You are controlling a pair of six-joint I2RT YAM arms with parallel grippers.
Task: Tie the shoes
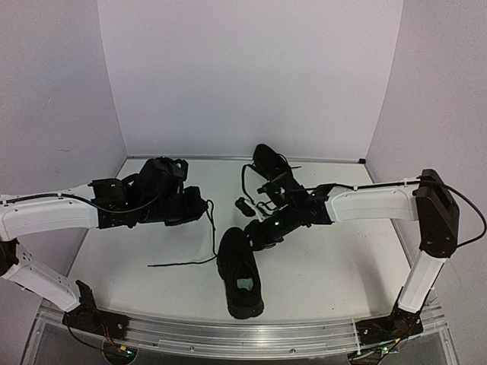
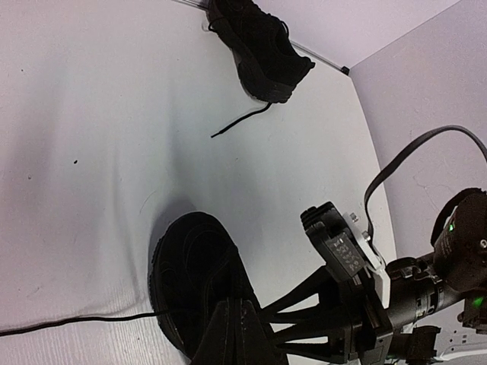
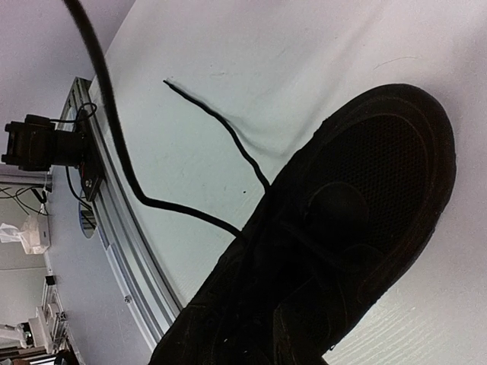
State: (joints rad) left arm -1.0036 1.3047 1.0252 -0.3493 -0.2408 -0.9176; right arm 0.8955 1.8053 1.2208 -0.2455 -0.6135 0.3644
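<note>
Near shoe (image 1: 241, 272), far shoe (image 1: 268, 161) all black; lace (image 1: 183, 263) black; table (image 1: 342, 251) white.

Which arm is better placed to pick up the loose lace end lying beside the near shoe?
Left, probably. The lace end lies left of the near shoe, nearer the left end effector; the right end effector sits at that shoe's toe.

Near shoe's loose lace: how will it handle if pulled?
Probably floppy: the lace is thin and lies limp on the table. The near shoe looks small, so likely light; a hard pull may slide it.
</note>
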